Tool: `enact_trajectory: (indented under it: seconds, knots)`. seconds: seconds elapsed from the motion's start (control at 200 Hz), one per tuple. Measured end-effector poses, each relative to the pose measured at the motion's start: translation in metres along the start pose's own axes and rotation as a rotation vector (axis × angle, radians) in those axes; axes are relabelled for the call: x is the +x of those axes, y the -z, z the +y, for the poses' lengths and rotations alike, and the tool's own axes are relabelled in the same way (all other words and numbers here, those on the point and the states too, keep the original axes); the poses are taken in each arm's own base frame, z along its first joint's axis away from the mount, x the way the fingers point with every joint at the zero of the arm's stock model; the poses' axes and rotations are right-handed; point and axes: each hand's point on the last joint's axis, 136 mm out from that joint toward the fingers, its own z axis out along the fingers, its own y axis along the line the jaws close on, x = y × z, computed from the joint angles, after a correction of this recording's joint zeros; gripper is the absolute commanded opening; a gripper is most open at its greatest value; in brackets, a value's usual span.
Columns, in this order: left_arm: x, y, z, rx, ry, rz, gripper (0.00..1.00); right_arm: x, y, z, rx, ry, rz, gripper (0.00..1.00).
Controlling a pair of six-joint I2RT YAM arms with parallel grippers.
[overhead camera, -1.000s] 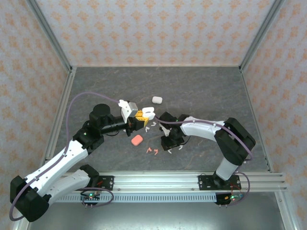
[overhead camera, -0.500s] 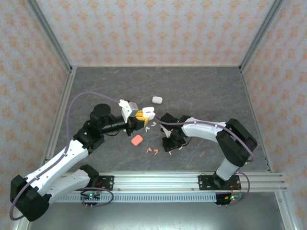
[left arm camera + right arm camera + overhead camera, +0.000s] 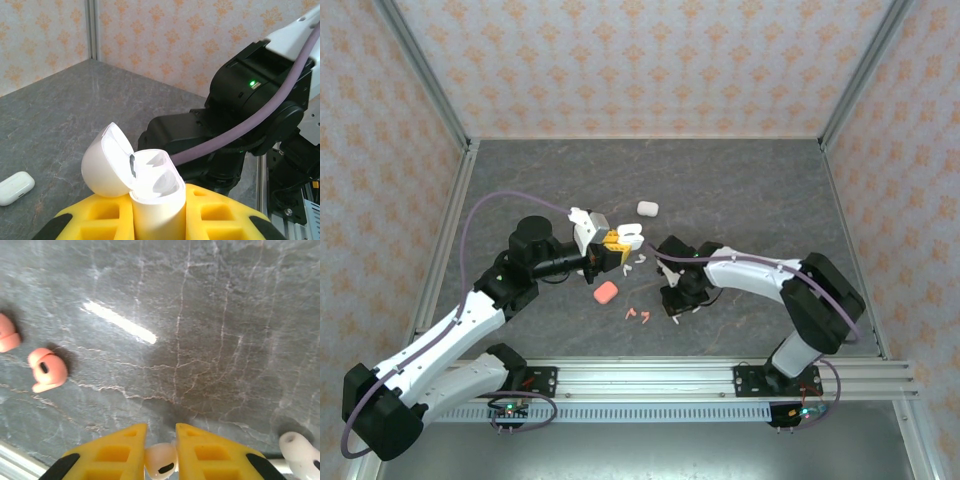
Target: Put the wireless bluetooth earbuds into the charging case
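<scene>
My left gripper [image 3: 616, 248] is shut on a white charging case [image 3: 155, 200] held upright, its lid [image 3: 106, 162] flipped open to the left and its wells empty as far as the glare lets me see. My right gripper [image 3: 161, 440] points straight down just above the table and is shut on a white earbud [image 3: 161, 461] pinched between its yellow fingers [image 3: 120, 450]. Two salmon-pink earbuds [image 3: 47, 369] lie on the table to its left, and another white earbud [image 3: 300, 450] lies at the right. In the top view the right gripper [image 3: 677, 300] hangs beside the loose white earbuds [image 3: 697, 307].
A shut pink case [image 3: 606, 292] lies below the left gripper and a shut white case [image 3: 647, 208] lies farther back, also seen as a white case [image 3: 16, 188]. More white earbuds [image 3: 638, 262] are scattered near the held case. The right arm's black wrist [image 3: 240, 115] looms close behind the open case.
The right arm has shifted slightly right and its elbow has swung outward. The left arm holds the open case still.
</scene>
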Motion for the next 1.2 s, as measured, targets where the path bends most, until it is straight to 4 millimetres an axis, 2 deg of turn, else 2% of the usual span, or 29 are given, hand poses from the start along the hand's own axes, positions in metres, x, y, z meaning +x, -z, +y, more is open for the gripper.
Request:
enact_trajectory:
  seconds: [0.15,0.245,0.44,0.686,0.796,0.956,1.201]
  knots:
    - [-0.002,0.0,0.0,0.0,0.0,-0.007,0.0,-0.009,0.022,0.008,-0.038,-0.015,-0.09,0.2]
    - [-0.003,0.0,0.001,-0.006,0.004,-0.021,0.0,-0.02,0.044,0.013,-0.072,-0.042,-0.182,0.2]
    - [0.001,-0.002,0.003,-0.007,0.017,-0.034,0.0,-0.041,0.115,0.024,-0.157,-0.079,-0.45,0.2]
    - [0.003,-0.01,0.007,-0.005,0.027,-0.044,0.0,-0.06,0.216,0.042,-0.246,-0.098,-0.749,0.2]
    - [0.006,-0.015,0.01,-0.005,0.033,-0.038,0.0,-0.068,0.249,0.05,-0.292,-0.114,-0.843,0.2]
    - [0.009,-0.023,0.01,0.007,0.032,-0.033,0.0,-0.078,0.272,0.056,-0.346,-0.147,-0.925,0.2]
    - [0.012,-0.029,0.012,0.011,0.033,-0.03,0.0,-0.091,0.272,0.074,-0.386,-0.148,-0.943,0.2]
